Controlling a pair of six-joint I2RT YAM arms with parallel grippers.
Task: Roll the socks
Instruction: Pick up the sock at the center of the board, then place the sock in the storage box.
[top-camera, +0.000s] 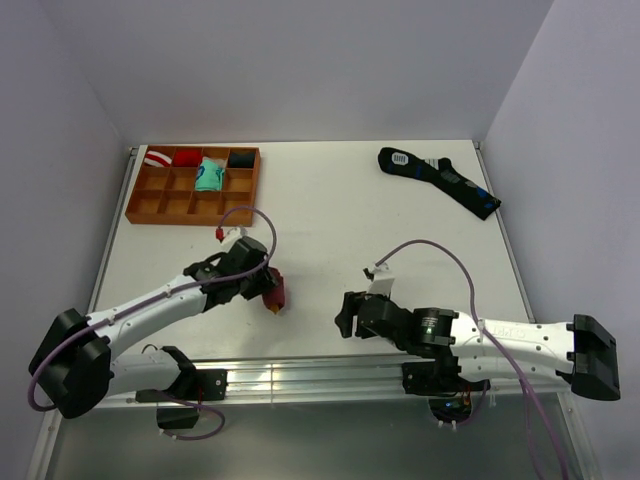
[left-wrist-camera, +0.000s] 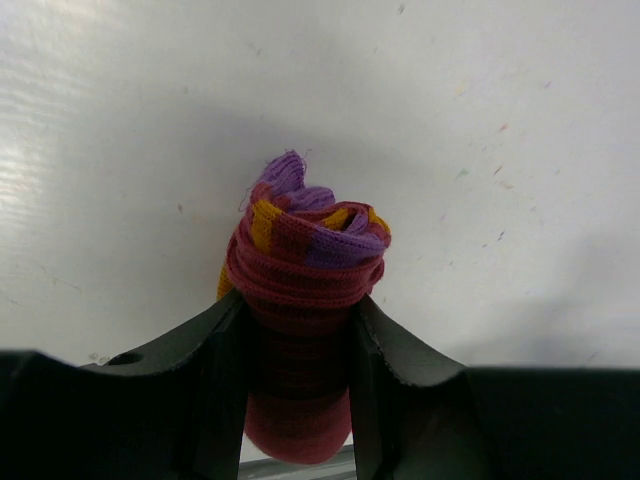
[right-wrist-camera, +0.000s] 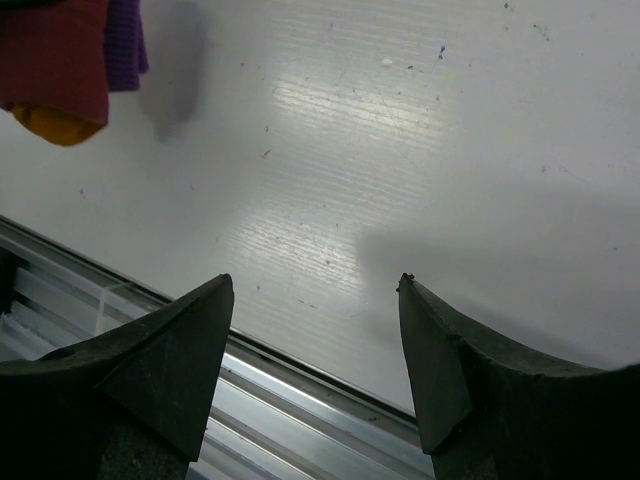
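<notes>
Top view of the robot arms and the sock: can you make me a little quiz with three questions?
1. True or false: the right gripper is holding something.
2. What does the left gripper squeeze? A a metal spoon; B the rolled maroon knit sock with purple and orange parts; C a paper cup.
3. Fill the gap: the wooden divided tray sits at the far ___ corner of the white table.
Key: 1 false; 2 B; 3 left.

Counter (top-camera: 330, 212) centre open between tray (top-camera: 190, 220), far left, and black sock (top-camera: 440, 178), far right. Near edge: socks (top-camera: 277, 296) clamped in left pincer (left-wrist-camera: 300, 320) block passage.
</notes>
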